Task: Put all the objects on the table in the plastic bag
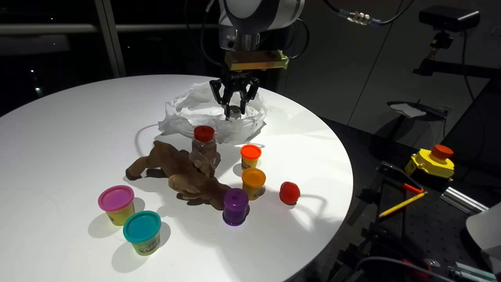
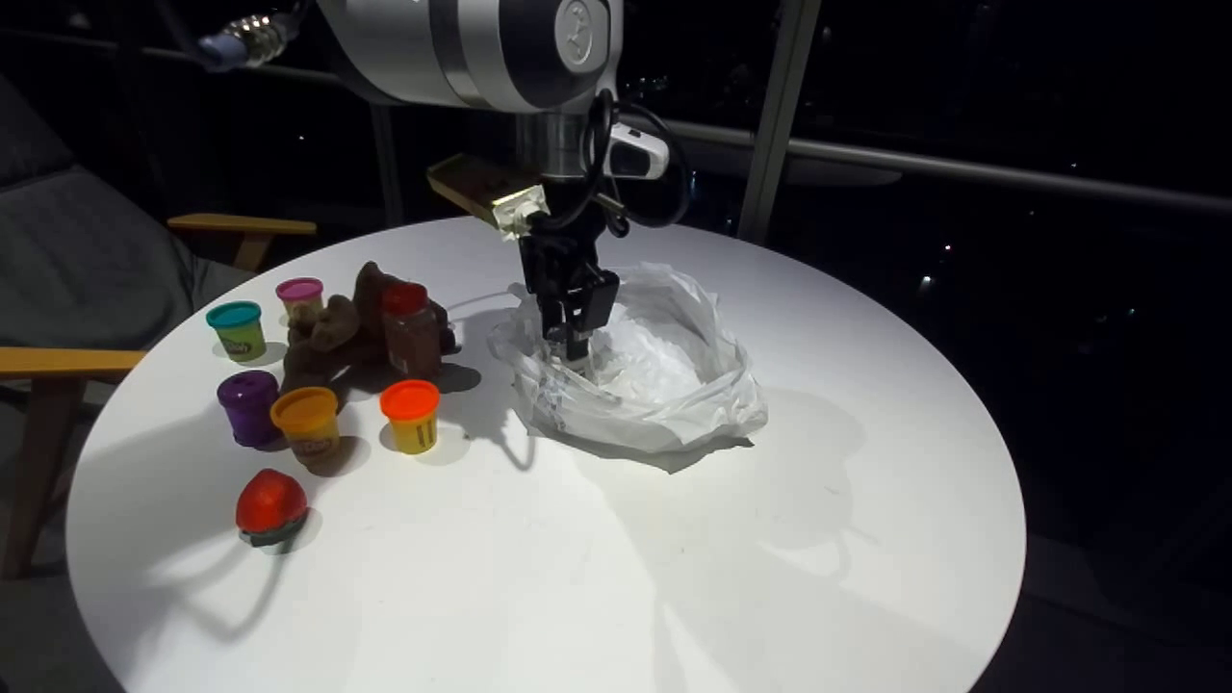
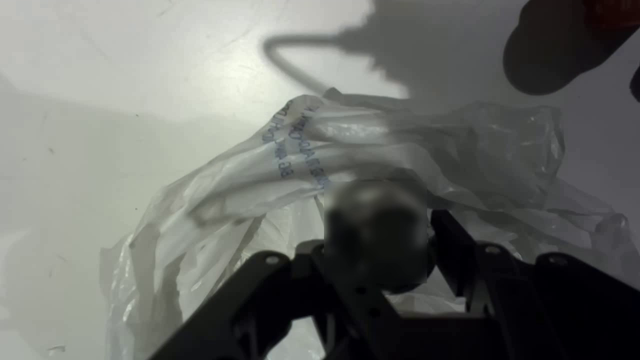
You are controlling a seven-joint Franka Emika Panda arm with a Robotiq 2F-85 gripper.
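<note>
The plastic bag (image 1: 235,132) lies on the table (image 1: 70,145), behind the toy (image 1: 176,166) in an exterior view

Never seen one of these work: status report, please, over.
Fingers either side of dark item, grip unclear. Item at the mouth of the open bag. Crumpled rim close; nothing else seen in the way.

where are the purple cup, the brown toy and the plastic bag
Purple cup (image 1: 235,209), in an exterior view: its side, below the top.
Brown toy (image 1: 176,166), in an exterior view: the middle of its body.
Plastic bag (image 2: 635,423), in an exterior view: its outer wall.
</note>
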